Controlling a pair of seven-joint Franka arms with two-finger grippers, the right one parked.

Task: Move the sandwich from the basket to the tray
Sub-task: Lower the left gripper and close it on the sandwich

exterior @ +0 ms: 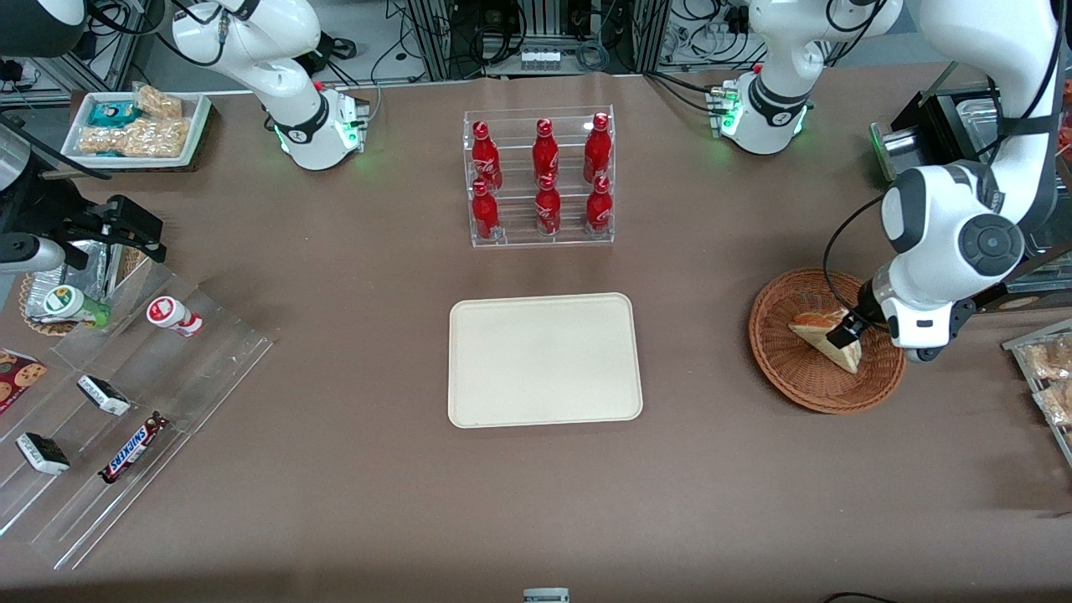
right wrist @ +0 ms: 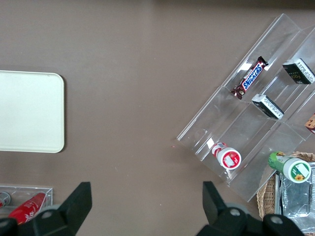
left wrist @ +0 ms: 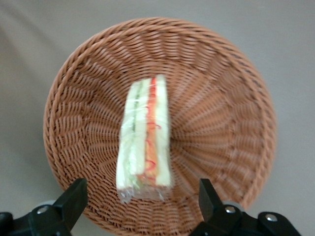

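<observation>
Both fingers of the open gripper (left wrist: 142,204) are still above the sandwich (left wrist: 145,140).

The left arm reaches in from the working arm's end of the table, elbow bent up high and the wrist angled down low. Its gripper (exterior: 847,329) hangs low with the two black fingers (left wrist: 69,201) spread wide apart, nothing pinched between them. From the front it's hard to say if a fingertip is touching anything, probably not.
</observation>
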